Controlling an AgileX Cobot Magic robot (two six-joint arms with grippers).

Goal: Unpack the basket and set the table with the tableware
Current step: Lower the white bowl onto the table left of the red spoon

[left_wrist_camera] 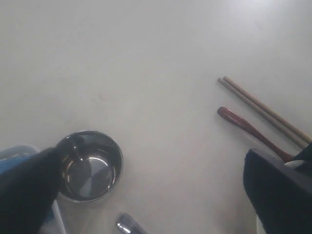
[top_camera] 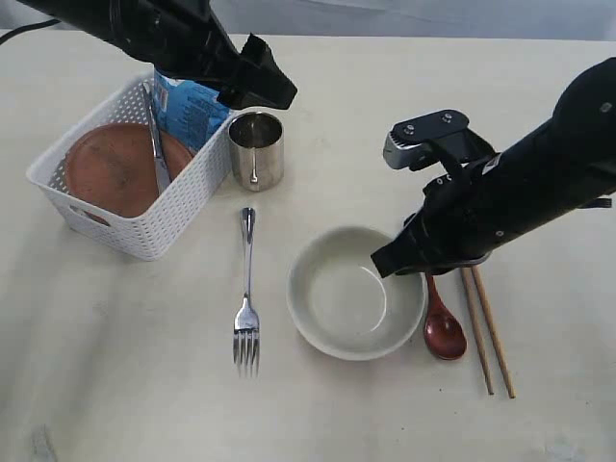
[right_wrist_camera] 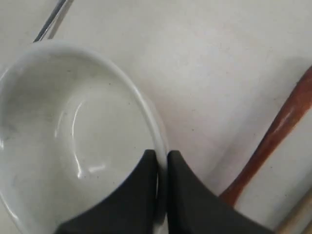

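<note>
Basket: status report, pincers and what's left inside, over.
Left pincer open, empty, by steel cup. Right pincer shut on bowl rim. Basket holds plate, knife, blue packet beside knife.

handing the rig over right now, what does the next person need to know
Left gripper: open, empty, just above the steel cup.
Right gripper: shut on the rim of the bowl.
Done, out on the table: cup, bowl, fork, red spoon, chopsticks.
In the basket: plate, knife, blue packet.
Left: set out plate and knife.
</note>
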